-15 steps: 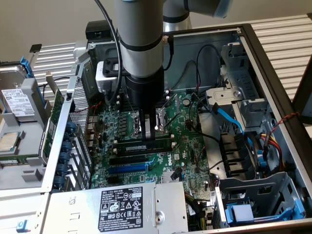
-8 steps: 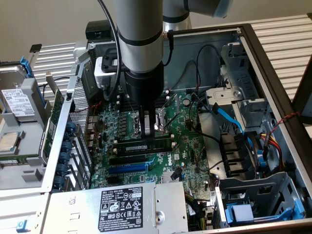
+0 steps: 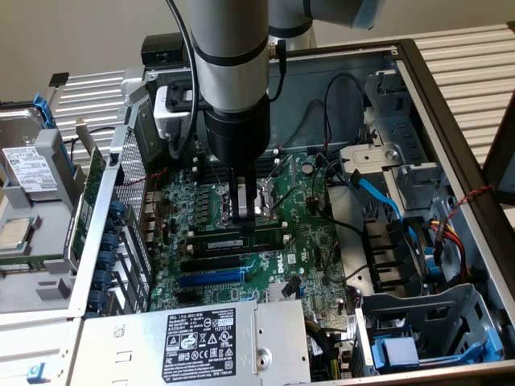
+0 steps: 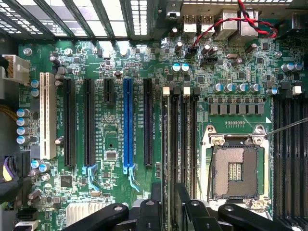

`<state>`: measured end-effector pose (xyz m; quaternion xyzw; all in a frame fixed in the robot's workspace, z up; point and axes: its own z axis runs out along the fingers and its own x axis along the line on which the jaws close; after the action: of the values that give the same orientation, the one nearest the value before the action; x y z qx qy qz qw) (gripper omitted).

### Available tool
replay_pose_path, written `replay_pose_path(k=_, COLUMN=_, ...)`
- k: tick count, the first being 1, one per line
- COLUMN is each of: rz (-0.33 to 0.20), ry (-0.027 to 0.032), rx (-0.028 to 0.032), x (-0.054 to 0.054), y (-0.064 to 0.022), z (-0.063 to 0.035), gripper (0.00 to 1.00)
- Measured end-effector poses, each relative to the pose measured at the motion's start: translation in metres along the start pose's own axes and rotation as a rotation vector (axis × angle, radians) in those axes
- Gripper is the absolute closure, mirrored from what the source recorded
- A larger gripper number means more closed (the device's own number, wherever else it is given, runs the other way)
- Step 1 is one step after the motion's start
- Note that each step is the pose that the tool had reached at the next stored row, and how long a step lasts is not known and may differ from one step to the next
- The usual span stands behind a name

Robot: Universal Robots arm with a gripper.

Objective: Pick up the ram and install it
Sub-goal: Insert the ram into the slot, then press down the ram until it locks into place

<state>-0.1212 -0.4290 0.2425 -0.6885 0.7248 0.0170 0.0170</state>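
Note:
The ram (image 3: 217, 241) is a thin green stick with a white label. It stands on edge along the black memory slots (image 4: 185, 134) of the motherboard (image 3: 306, 241), inside the open computer case. My gripper (image 3: 246, 219) comes straight down on its upper edge, fingers (image 4: 155, 204) open on either side of the stick. In the wrist view my gripper (image 4: 171, 209) hangs directly over the memory slots, beside the bare CPU socket (image 4: 236, 171). Whether the stick sits fully in its slot, I cannot tell.
A blue expansion slot (image 4: 127, 125) and black slots lie beside the memory slots. The power supply (image 3: 217, 338) stands at the front, and a drive cage (image 3: 426, 322) with red, yellow and blue cables (image 3: 378, 197) is at the exterior view's right. Case walls close in all around.

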Motion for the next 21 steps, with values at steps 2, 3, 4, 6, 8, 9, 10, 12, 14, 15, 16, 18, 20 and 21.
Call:
replay_pose_path(k=2, rz=0.0, ry=0.0001, rx=-0.0001, x=0.0, y=0.0003, z=-0.0001, gripper=0.74)
replay_pose_path(k=3, rz=0.0, ry=0.0001, rx=-0.0001, x=0.0, y=0.0004, z=-0.0001, gripper=0.74)
replay_pose_path(k=4, rz=0.0, ry=0.0002, rx=-0.0001, x=0.0, y=0.0004, z=-0.0001, gripper=0.74)
replay_pose_path(k=6, rz=0.0, ry=0.0002, rx=-0.0001, x=0.0, y=0.0004, z=-0.0002, gripper=0.74)
replay_pose_path(k=8, rz=0.0, ry=0.0002, rx=-0.0001, x=0.0, y=0.0004, z=-0.0002, gripper=0.74)
replay_pose_path(k=9, rz=0.0, ry=0.0002, rx=-0.0001, x=0.0, y=0.0004, z=-0.0002, gripper=0.74)
replay_pose_path(k=10, rz=0.0, ry=0.0002, rx=-0.0001, x=0.0, y=0.0005, z=-0.0002, gripper=0.74)
replay_pose_path(k=12, rz=0.0, ry=0.0003, rx=-0.0002, x=0.0, y=0.0012, z=-0.0002, gripper=0.74)
replay_pose_path(k=14, rz=0.0, ry=0.0004, rx=-0.0002, x=0.0, y=0.0023, z=-0.0003, gripper=0.74)
replay_pose_path(k=15, rz=0.0, ry=0.0003, rx=-0.0002, x=0.0, y=0.0029, z=-0.0002, gripper=0.74)
replay_pose_path(k=16, rz=0.0, ry=0.0003, rx=-0.0002, x=0.0, y=0.0041, z=-0.0002, gripper=0.74)
replay_pose_path(k=18, rz=0.0, ry=0.0002, rx=-0.0001, x=-0.001, y=0.0076, z=-0.0001, gripper=0.74)
replay_pose_path(k=20, rz=0.0, ry=0.0002, rx=-0.0001, x=-0.002, y=0.011, z=0.0, gripper=0.76)
replay_pose_path(k=21, rz=0.0, ry=0.0003, rx=-0.0001, x=-0.003, y=0.0119, z=0.0, gripper=0.76)
